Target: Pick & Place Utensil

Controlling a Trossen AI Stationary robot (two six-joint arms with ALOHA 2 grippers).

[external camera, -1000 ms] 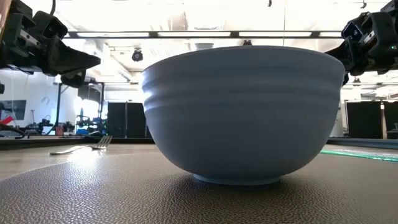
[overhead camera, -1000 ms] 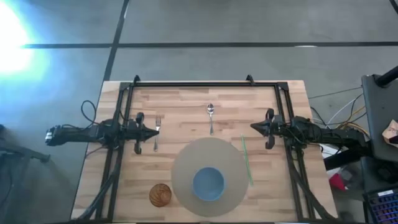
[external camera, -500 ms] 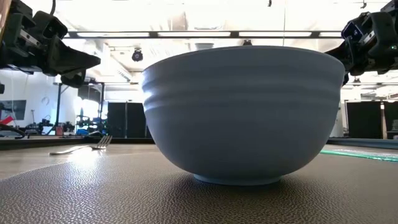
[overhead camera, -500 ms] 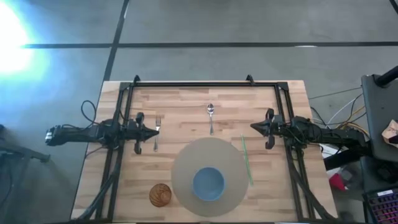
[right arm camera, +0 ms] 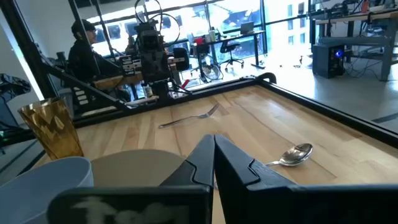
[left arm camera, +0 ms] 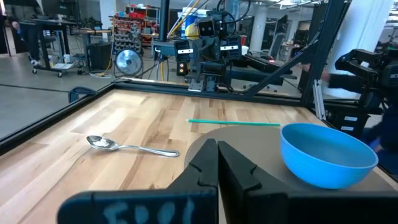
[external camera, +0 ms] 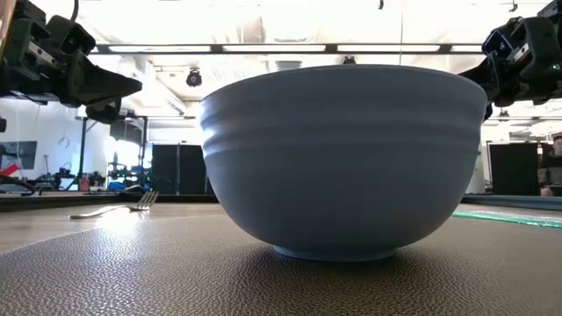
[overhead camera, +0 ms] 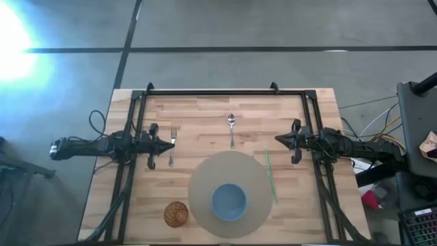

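Note:
A fork (overhead camera: 172,145) lies flat on the wooden table just right of my left gripper (overhead camera: 168,145), which is shut, level and above the table. A spoon (overhead camera: 231,128) lies at the far middle, bowl toward the far edge. A blue bowl (overhead camera: 228,201) sits on a round grey mat (overhead camera: 202,179) at the near middle. My right gripper (overhead camera: 278,139) hovers shut at the right side, pointing left. The spoon (left arm camera: 130,146) shows in the left wrist view, and the fork (right arm camera: 186,118) in the right wrist view.
A thin green straw (overhead camera: 271,176) lies right of the mat. An amber glass (overhead camera: 175,214) stands at the near left. A black metal frame (overhead camera: 212,91) runs along the table's far, left and right sides. A person (right arm camera: 84,53) sits beyond the table.

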